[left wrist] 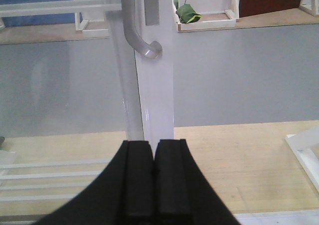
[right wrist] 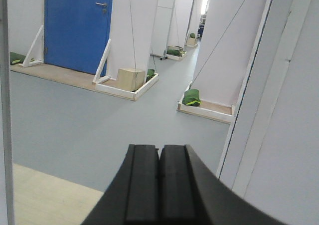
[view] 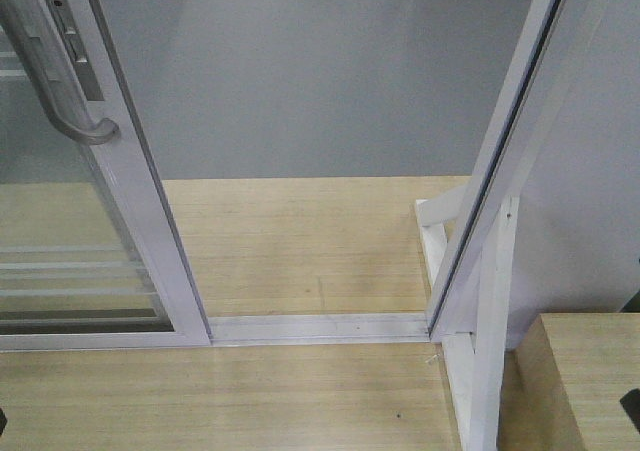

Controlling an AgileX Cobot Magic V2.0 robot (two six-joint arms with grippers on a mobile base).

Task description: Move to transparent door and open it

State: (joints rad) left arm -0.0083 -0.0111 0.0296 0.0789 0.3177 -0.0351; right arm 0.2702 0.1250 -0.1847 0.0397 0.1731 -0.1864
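Closing tight, pads pressed together and gripping nothing: left gripper point(left wrist: 153, 177), filling the bottom of its wrist view. Standing straight ahead of it and just beyond the fingertips, the white upright of the transparent door point(left wrist: 155, 100), though whether touching or a little apart cannot be told. Curving out above the gripper and slightly to its left, the grey pull handle point(left wrist: 139, 35), its rounded lower end free and within upward reach. Showing lower left of the gripper through the glass, thin white horizontal bars point(left wrist: 45, 177).

Likewise closing pad to pad and carrying nothing: right gripper point(right wrist: 159, 185), pointing through the opening, with the slanting white door frame post point(right wrist: 279, 110) to its right and grey floor well ahead.

Sitting already slid well to one side in the front view, leaving a broad gap over the white floor track point(view: 320, 328) up to the frame post on the far side; judging from that, task largely done.

Likely handling as a heavy, rigid panel, rolling stiffly along its track rather than swinging; glass looking fragile and slippery, so best left alone. Probably safest taking hold at the handle, hooking behind its curve, or pushing flat against the painted upright, smooth enough to risk slipping.
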